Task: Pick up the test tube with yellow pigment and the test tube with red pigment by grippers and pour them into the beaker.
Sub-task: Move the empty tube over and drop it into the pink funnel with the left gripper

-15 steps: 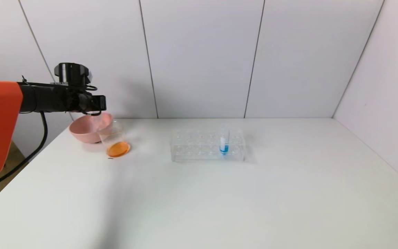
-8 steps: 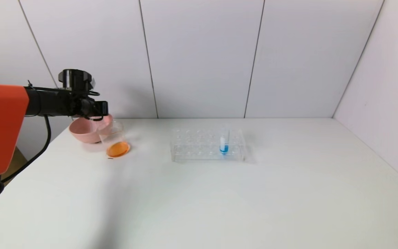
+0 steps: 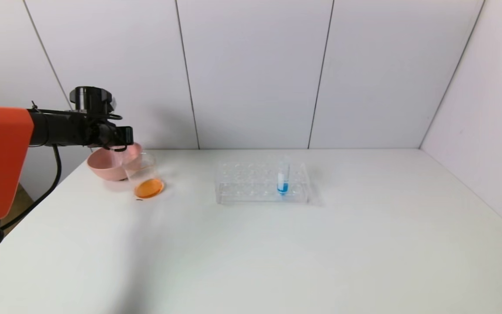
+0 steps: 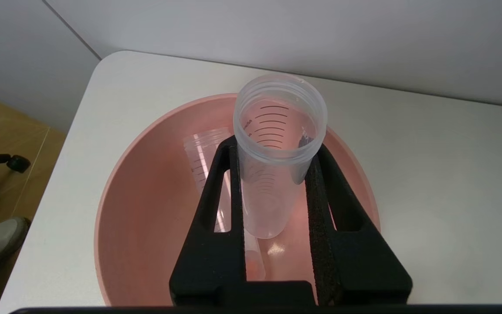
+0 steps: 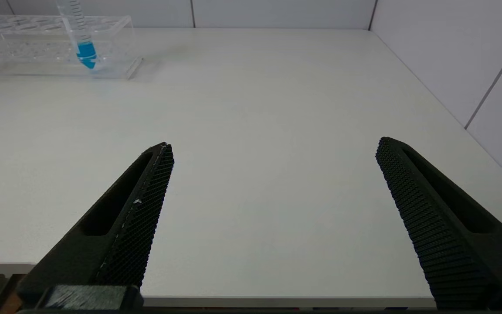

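Black left gripper clamps an empty clear graduated tube above the pink plastic bowl; nearby, the clear beaker holds orange liquid. Right gripper gapes wide over the white desk.

Even, bright, diffuse light fills all three views. The white worktop carries only soft shadows: a faint grey patch beside the pink bowl and a pale one around the clear tube rack. In the left wrist view a small glare spot sits on the bowl's inner floor. The right wrist view is sharp on the mesh-textured fingers. The head view looks slightly soft throughout.
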`<state>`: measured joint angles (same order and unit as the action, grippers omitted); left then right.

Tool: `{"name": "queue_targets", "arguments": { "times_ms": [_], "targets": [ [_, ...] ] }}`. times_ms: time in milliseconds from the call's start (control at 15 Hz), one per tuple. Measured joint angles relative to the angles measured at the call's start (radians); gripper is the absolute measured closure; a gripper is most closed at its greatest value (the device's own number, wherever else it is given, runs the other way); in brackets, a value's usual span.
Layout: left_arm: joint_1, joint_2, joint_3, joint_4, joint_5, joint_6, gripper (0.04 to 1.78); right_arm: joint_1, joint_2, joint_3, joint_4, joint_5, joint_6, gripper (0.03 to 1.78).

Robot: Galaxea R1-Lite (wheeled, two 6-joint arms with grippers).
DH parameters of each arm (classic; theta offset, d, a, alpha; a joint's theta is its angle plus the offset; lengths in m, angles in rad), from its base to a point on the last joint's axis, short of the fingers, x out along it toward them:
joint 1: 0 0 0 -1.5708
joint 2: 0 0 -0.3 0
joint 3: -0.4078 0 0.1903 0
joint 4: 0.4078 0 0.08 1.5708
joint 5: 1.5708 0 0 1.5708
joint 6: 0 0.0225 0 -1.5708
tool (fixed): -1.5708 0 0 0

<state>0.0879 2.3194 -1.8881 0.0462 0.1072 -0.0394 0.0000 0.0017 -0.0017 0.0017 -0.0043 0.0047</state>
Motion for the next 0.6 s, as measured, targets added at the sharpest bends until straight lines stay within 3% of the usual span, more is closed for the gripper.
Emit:
{"name": "queue_targets", "arguments": {
  "times_ms": [133,333,600],
  "targets": [
    [0.003,-0.001,0.004,0.002,-0.005,0.000,1.37,0.000,0.000,0.000,0.000,0.000,0.000,0.11],
    [0.003,-0.005,-0.002,0.001,-0.005,0.000,1.17,0.000,0.000,0.000,0.000,0.000,0.000,0.11],
    [0.004,-0.010,-0.001,-0.001,-0.005,0.000,0.54,0.000,0.000,0.000,0.000,0.000,0.000,0.11]
  ]
}}
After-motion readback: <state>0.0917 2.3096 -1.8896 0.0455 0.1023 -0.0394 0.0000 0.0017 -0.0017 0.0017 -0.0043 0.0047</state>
